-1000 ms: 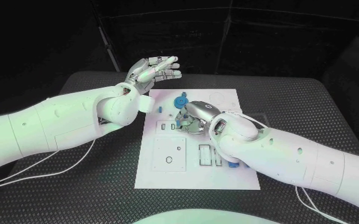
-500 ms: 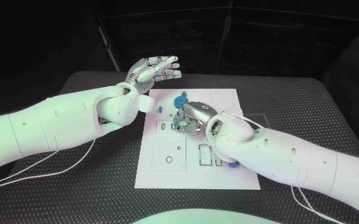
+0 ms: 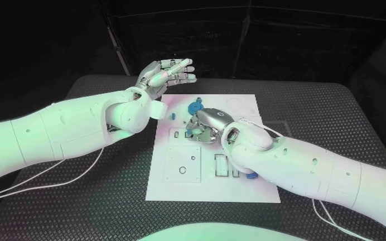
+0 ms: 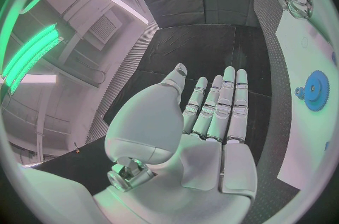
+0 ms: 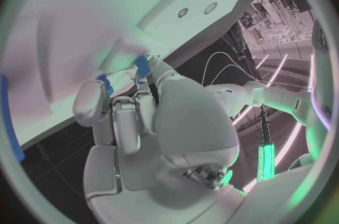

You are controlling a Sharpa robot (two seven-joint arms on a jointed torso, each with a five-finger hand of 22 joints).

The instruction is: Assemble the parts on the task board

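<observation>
Silver and segmented, the right hand (image 3: 206,126) hovers knuckles-up above the middle of the task board (image 3: 245,104), its fingers curled down over small blue parts (image 5: 144,66); the right wrist view shows one blue piece at the fingertips, though whether it is pinched or merely touched I cannot tell. Raised above the board's far left corner, the left hand (image 3: 165,75) is spread flat, fingers straight and apart, holding nothing. The board is a flat white rectangular plate with cut-out slots and round holes, resting on the black table (image 3: 322,112), whose surface has a fine ribbed weave. A blue toothed gear (image 3: 194,109) stands on the board just beyond the right hand.
</observation>
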